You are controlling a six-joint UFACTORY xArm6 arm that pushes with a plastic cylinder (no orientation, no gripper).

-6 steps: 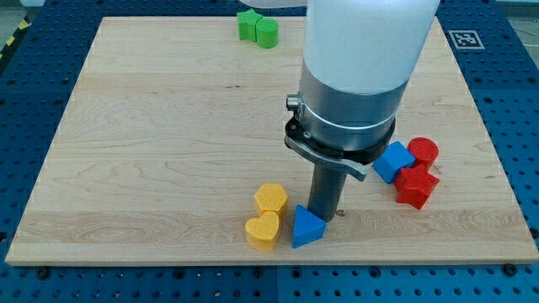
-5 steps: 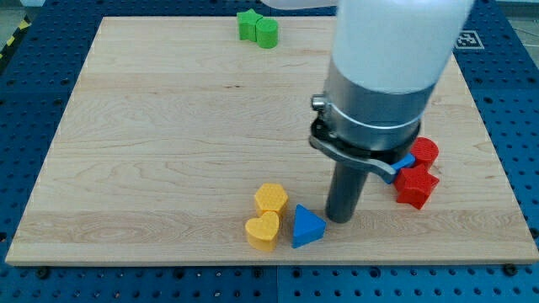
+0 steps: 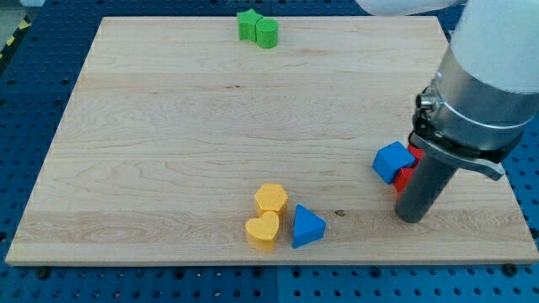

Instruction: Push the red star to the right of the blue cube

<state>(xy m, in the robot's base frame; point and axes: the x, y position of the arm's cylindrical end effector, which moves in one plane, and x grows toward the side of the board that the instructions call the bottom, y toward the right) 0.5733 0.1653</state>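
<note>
Tool: you have no jaws to read as wide or narrow here; the arm ends in a plain dark rod, and it holds nothing.
My tip (image 3: 412, 219): you see it resting on the worktop near the view's right edge, low in the view, at the foot of the dark rod.
Tip and red blocks: the rod stands directly in front of the red blocks, so you cannot tell whether it touches them.
Red star (image 3: 406, 178): you see only a sliver of red between the blue cube and the rod; its shape is mostly hidden, so the star form cannot be made out from this moment.
Second red piece (image 3: 415, 153): a small patch of red shows just above that sliver, at the blue cube's upper right corner, mostly covered by the arm.
Blue cube (image 3: 393, 161): it sits just to the view's left of the rod, tilted corner-on, touching the red blocks on its right side.
Blue triangle (image 3: 307, 227): it lies near the view's bottom, well to the left of my tip.
Yellow heart (image 3: 263, 230): it sits just left of the blue triangle, touching or nearly so.
Yellow block (image 3: 271, 199): a many-sided piece, right above the heart and touching it.
Green blocks: a green star (image 3: 248, 23) and a green cylinder (image 3: 267, 33) sit together at the view's top.
Worktop (image 3: 168, 135): pale wood board on a blue perforated base.
</note>
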